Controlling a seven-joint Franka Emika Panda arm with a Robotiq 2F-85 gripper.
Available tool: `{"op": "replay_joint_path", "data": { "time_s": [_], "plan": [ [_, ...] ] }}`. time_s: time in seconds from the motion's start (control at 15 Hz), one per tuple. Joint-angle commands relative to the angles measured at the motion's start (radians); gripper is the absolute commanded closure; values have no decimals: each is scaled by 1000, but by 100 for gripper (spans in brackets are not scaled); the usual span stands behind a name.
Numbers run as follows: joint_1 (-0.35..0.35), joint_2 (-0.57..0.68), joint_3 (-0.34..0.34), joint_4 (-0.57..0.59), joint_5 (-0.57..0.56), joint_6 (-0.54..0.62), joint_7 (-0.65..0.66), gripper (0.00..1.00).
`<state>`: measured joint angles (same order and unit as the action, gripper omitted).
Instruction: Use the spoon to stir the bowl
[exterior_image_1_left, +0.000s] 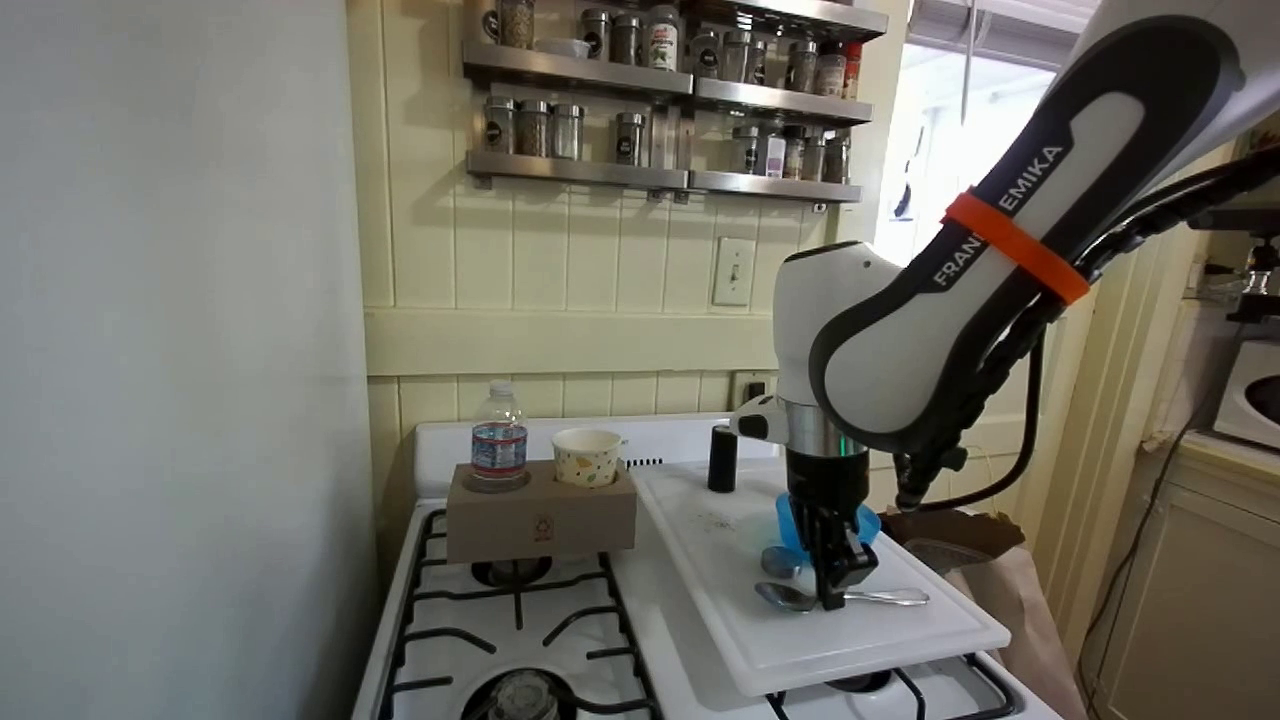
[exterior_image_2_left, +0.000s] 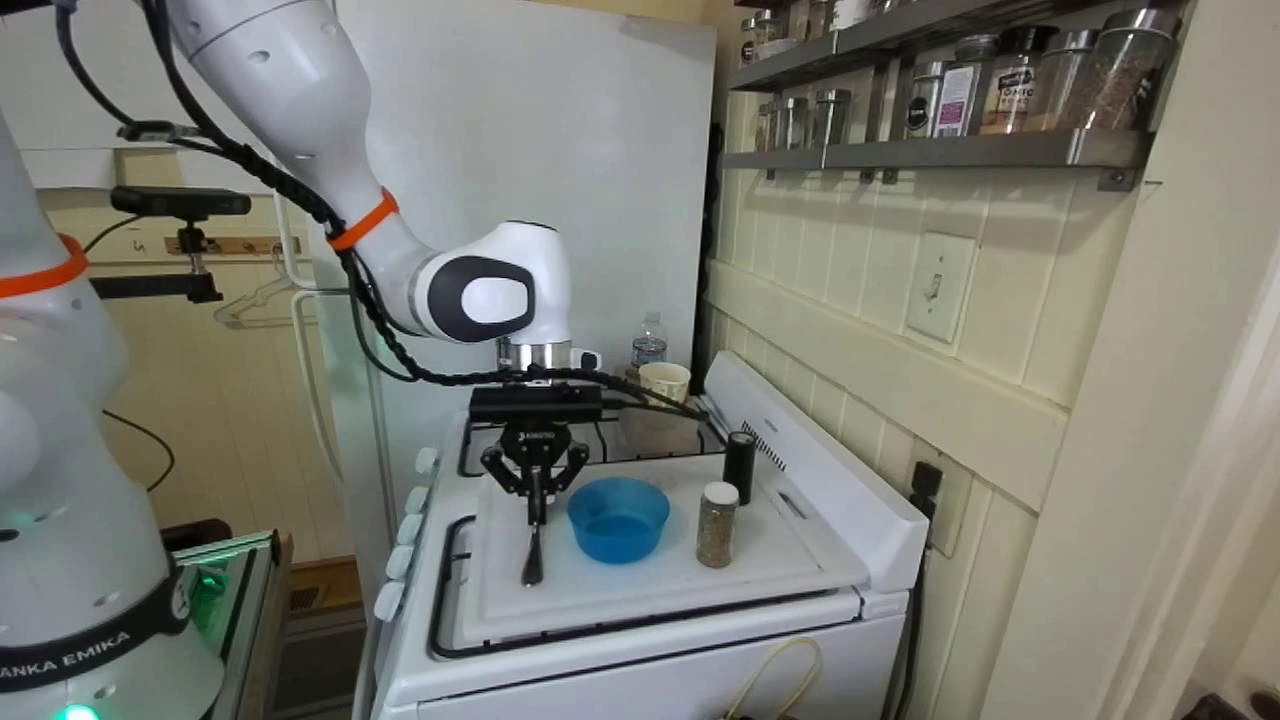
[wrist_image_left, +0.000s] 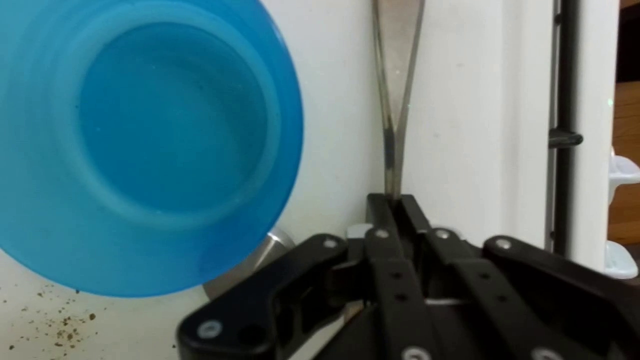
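In an exterior view the tool (exterior_image_1_left: 832, 600) was seen lower R of ctr, its tips pinched around the narrow neck of the spoon (exterior_image_1_left: 785, 598). The spoon's long axis was laid approx. horizontally across the frame: head L of the tool, handle R. The bowl (exterior_image_1_left: 788, 522) was part hidden behind the tool, a bit higher in the frame. Whether the spoon was clear of the counter (exterior_image_1_left: 760, 640) couldn't be told.

In an exterior view the bowl (exterior_image_2_left: 618, 520) was seen below ctr, just R of the tool; the spoon's handle was pointed twd the bottom of the frame, apart from the bowl.

In the wrist view the upper L was filled by the bowl; the handle was shown running near-vert. from the tips to the top edge, R of the rim, w/ bare counter between. The head was hidden. So the axis was directed past the bowl, not at it. Prob. a lift above the rim was called for, then a shift L in this frame, w/ a head-down tilt; otherwise the rim might be knocked.
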<state>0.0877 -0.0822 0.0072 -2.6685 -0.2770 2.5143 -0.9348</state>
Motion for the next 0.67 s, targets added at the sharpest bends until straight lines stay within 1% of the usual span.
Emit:
{"op": "replay_joint_path", "data": {
  "time_s": [0.0, 0.2, 0.27, 0.33, 0.4, 0.47, 0.53, 0.6],
  "plan": [
    [2, -8, 11, -2, 43, -5, -36, 98],
    [25, -74, 28, -6, 137, -48, -37, 98],
    [31, -91, 35, 2, 156, -75, -15, 98],
    [34, -118, 46, 10, 149, -107, 19, 98],
    [34, -136, 57, 24, 124, -154, 60, 98],
    [31, -160, 72, 46, 68, -223, 92, 98],
    [34, -175, 82, 67, 45, -284, 102, 98],
    [28, -190, 102, 101, -21, -378, 146, 98]
  ]
}}
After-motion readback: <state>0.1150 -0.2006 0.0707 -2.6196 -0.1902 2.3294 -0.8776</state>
